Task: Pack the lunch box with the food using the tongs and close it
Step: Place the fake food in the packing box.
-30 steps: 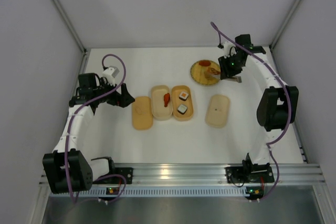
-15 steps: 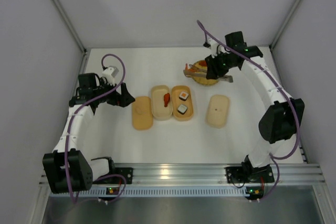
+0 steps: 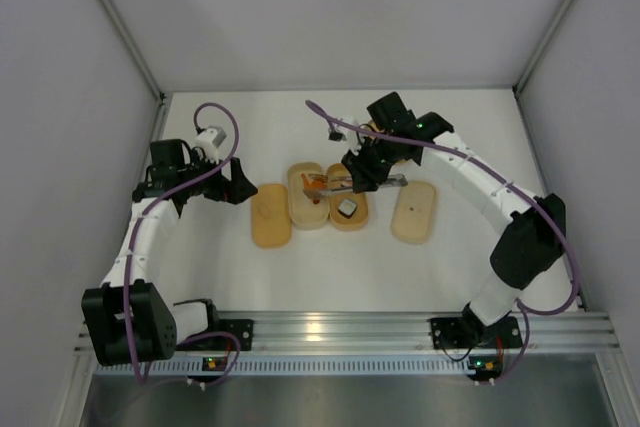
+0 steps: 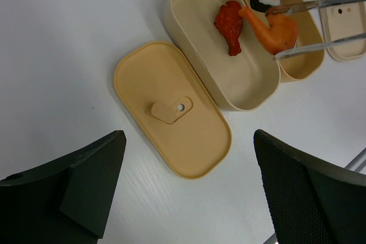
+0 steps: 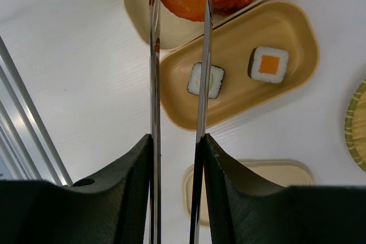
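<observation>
White table [image 3: 300, 257], seen from above. At ctr, a pale tray [image 4: 197, 21] and a yellow tray [image 3: 350, 219] are set side by side, long axes near-to-far. The right end effector [image 3: 362, 173] is clamped on the tongs [image 5: 153, 72], laid crosswise over both trays, tips pointed left. An orange piece [image 4: 279, 30] is pinched at the tips, over the pale tray's right edge, next to a red piece [image 4: 229, 27]. The left end effector [image 3: 236, 187] is spread wide w/ nothing in it, well apart.
</observation>
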Controlling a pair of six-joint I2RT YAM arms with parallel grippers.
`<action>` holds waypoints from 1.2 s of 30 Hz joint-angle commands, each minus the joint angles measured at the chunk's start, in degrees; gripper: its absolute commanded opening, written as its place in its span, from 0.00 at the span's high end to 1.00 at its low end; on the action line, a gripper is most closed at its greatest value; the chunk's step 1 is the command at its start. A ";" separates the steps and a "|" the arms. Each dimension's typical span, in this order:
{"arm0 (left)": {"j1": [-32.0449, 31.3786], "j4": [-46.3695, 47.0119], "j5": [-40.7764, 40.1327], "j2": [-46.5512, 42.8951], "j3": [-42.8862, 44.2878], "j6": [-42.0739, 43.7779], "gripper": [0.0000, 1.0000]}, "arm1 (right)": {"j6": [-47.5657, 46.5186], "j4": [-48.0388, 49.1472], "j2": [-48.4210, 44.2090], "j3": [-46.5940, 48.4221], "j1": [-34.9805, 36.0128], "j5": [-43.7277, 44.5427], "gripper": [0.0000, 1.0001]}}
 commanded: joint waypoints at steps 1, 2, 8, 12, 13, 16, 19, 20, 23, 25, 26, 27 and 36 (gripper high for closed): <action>0.31 0.50 1.06 -0.57 1.50 0.36 0.02 | -2.30 0.04 -0.15 -0.01 3.08 0.32 0.77; 0.22 0.50 0.97 -0.74 1.41 0.44 0.02 | -2.47 0.12 0.03 -0.10 3.52 0.32 0.77; 0.31 0.50 0.97 -0.74 1.23 0.44 0.02 | -2.83 0.56 2.23 0.16 5.81 1.02 0.76; 0.22 0.33 0.79 -1.09 0.88 0.97 0.02 | -2.91 1.26 4.24 0.78 6.51 1.29 0.74; 0.22 0.33 0.62 -1.10 0.79 1.23 0.02 | -2.83 1.35 4.51 1.04 6.52 1.20 0.73; 0.30 0.15 0.62 -1.36 0.71 1.32 0.02 | -2.65 1.70 5.39 1.57 6.87 1.12 0.69; 0.31 0.24 0.35 -1.45 0.62 1.50 0.02 | -2.56 1.62 6.10 2.18 7.22 1.11 0.62; 0.31 0.24 0.27 -1.45 0.53 1.67 0.02 | -2.56 1.62 6.27 2.27 7.22 1.12 0.59; 0.31 0.24 0.35 -1.27 0.53 1.59 0.02 | -2.30 1.18 6.80 3.06 7.31 1.20 0.47; 0.31 0.33 0.44 -1.27 0.53 1.50 0.02 | -2.04 1.09 6.80 3.33 7.31 1.20 0.44; 0.31 0.33 0.44 -1.27 0.44 1.50 0.02 | -2.04 1.09 6.71 3.41 7.39 1.20 0.44; 0.31 0.41 0.53 -1.27 0.53 1.50 0.02 | -1.86 1.09 6.45 3.76 7.31 1.20 0.43; 0.30 0.50 0.79 -1.36 0.71 1.06 0.02 | 2.44 3.28 3.99 8.15 3.10 -0.90 0.51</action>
